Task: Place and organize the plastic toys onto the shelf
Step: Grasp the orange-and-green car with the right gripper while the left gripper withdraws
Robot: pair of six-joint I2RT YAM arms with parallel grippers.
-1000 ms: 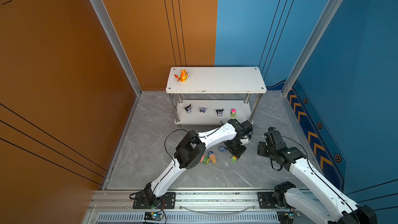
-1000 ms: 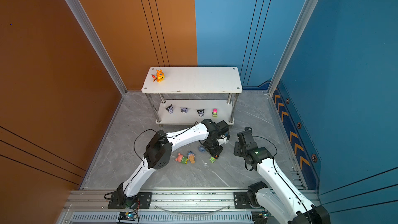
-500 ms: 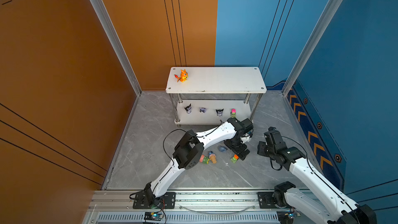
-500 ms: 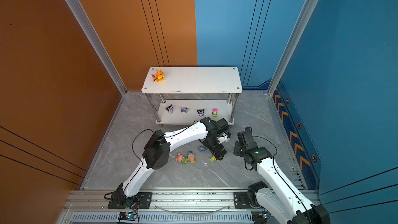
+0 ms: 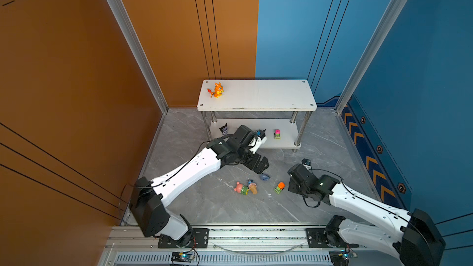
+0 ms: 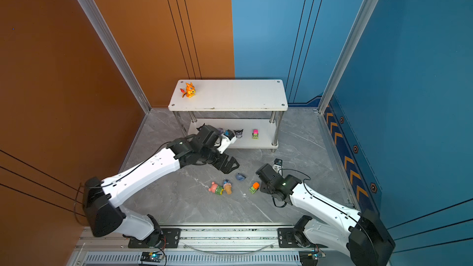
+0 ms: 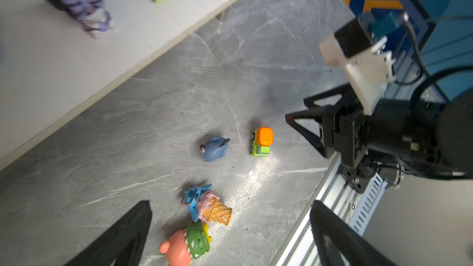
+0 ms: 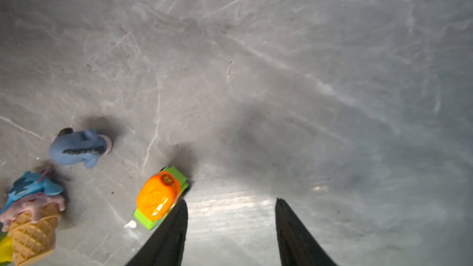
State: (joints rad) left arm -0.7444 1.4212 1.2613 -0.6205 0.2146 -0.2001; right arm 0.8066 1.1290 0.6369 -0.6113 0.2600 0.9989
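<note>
Left jaws hung spread and empty just in front of the shelf (image 5: 256,95), while right jaws, parted on nothing, sat farther out from it, just beside the orange car (image 8: 156,198), probably lining up a pickup of that unshelved toy.

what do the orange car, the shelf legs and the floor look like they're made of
Orange car: likely moulded plastic, glossy; a bright highlight sits on its roof.
Shelf legs: probably chromed metal tube, shiny with streaked reflections.
Floor: grey stone-look slab, white veins, soft sheen; real or printed is unclear.
</note>
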